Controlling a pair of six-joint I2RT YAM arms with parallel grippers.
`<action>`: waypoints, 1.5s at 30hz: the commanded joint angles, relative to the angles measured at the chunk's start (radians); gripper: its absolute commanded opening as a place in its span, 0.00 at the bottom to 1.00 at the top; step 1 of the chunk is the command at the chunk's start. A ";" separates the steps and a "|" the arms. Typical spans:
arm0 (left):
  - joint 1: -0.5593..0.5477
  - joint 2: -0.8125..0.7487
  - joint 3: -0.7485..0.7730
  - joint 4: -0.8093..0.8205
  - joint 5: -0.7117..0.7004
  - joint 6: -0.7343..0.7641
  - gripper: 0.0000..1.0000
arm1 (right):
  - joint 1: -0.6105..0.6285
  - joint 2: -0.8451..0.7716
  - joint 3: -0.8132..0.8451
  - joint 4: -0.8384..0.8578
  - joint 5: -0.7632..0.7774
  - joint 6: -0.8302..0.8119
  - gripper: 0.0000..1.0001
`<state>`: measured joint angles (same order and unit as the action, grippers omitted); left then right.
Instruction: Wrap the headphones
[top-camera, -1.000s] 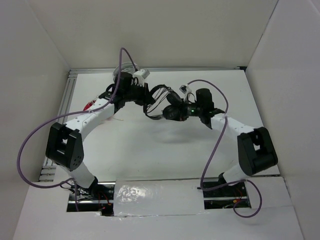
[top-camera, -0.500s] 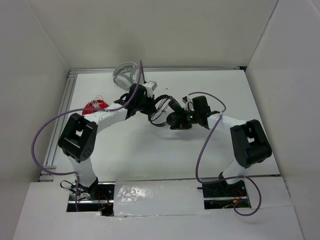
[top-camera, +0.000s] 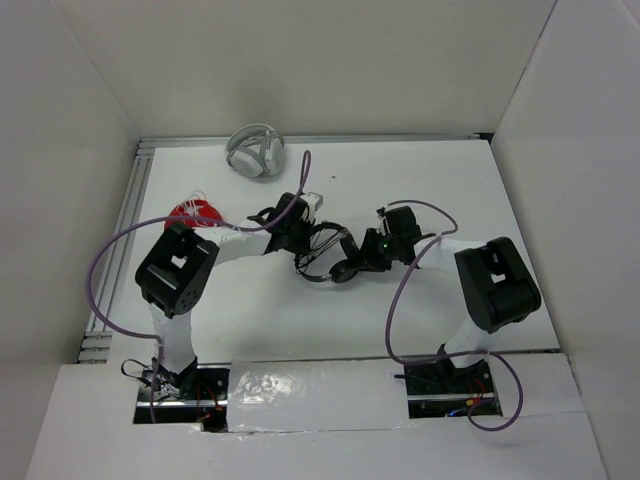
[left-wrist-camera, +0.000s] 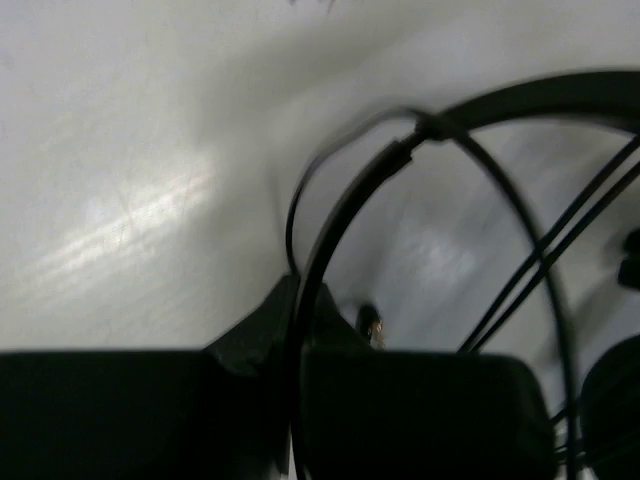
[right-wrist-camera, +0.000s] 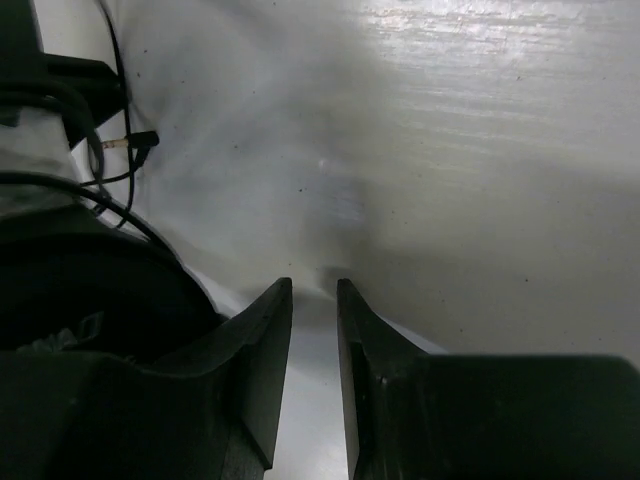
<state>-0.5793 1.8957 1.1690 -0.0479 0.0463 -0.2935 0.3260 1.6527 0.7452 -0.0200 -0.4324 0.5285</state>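
Seen from above, the small black on-ear headphones (top-camera: 340, 268) on the white table (top-camera: 250, 310) are half-covered by both wrists (cord loops blur together). The left gripper (left-wrist-camera: 300, 312), arm folded low, pinches their thin headband (left-wrist-camera: 335, 225). The right gripper (right-wrist-camera: 314, 292), low beside an earcup (right-wrist-camera: 80, 290), stands narrowly parted and empty.

White table (top-camera: 420, 180) bears grey headphones (top-camera: 255, 152), red object (top-camera: 190, 213).
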 joint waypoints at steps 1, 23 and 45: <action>-0.036 0.032 -0.025 0.002 -0.039 -0.001 0.00 | 0.030 -0.024 -0.036 0.086 0.095 0.045 0.33; -0.083 0.011 0.031 -0.210 -0.243 -0.168 0.09 | 0.031 -0.390 -0.046 -0.138 0.511 0.120 0.37; -0.110 -0.113 0.133 -0.596 -0.448 -0.439 0.56 | 0.041 -0.640 -0.129 -0.098 0.577 0.131 0.46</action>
<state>-0.6861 1.8530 1.2598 -0.5106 -0.3271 -0.6304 0.3569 1.0481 0.6266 -0.1440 0.1036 0.6464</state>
